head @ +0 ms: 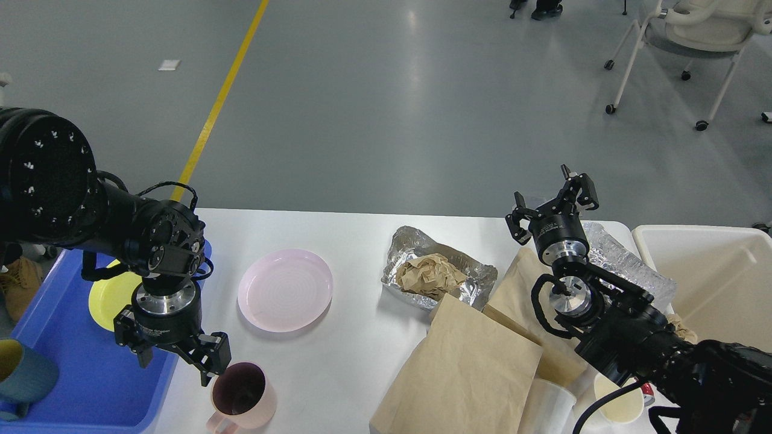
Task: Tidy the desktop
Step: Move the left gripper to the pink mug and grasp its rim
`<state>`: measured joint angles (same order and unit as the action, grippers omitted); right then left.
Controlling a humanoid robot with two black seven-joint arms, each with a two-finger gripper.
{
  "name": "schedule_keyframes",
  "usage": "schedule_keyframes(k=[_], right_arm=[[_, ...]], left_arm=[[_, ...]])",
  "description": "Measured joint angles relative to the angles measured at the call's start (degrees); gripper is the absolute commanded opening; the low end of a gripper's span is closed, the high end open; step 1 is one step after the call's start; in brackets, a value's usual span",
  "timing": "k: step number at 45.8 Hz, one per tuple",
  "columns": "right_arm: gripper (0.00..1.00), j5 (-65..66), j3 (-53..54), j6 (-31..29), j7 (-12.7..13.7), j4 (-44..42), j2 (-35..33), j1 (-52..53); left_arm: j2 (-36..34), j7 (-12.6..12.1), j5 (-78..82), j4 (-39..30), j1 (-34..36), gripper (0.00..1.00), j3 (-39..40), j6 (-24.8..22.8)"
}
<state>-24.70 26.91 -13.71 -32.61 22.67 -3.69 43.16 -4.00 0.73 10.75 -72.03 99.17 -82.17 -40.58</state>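
Note:
The white desktop [356, 355] holds a pink plate [284, 290], a pink mug [243, 395] with a dark inside near the front edge, crumpled foil [439, 272] with brown paper in it, and brown paper bags [467, 367]. My left gripper [175, 364] is open and empty, pointing down, just left of the pink mug and over the blue tray's right edge. My right gripper [552, 199] is open and empty, raised above the table's far right part.
A blue tray [78, 386] at the left holds a yellow plate [111, 292], partly hidden by my left arm, and a blue-grey cup [24, 374]. An off-white bin [718, 283] stands at the right. Clear plastic wrap [627, 265] and paper cups [615, 404] lie by my right arm.

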Motion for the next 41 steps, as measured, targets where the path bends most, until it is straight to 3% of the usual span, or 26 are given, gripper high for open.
schedule_keyframes(k=[5, 21, 41], right_arm=[[1.00, 0.0, 0.0, 0.0, 0.0, 0.0, 0.0, 0.0], [1.00, 0.0, 0.0, 0.0, 0.0, 0.0, 0.0, 0.0], [1.00, 0.0, 0.0, 0.0, 0.0, 0.0, 0.0, 0.0]], left_arm=[[0.1, 0.0, -0.1, -0.7, -1.0, 0.98, 0.0, 4.6], [0.1, -0.2, -5.1, -2.9, -3.3, 0.98, 0.4, 11.9], [0.4, -0.2, -7.8, -4.0, -5.6, 0.97, 0.5, 16.2]])
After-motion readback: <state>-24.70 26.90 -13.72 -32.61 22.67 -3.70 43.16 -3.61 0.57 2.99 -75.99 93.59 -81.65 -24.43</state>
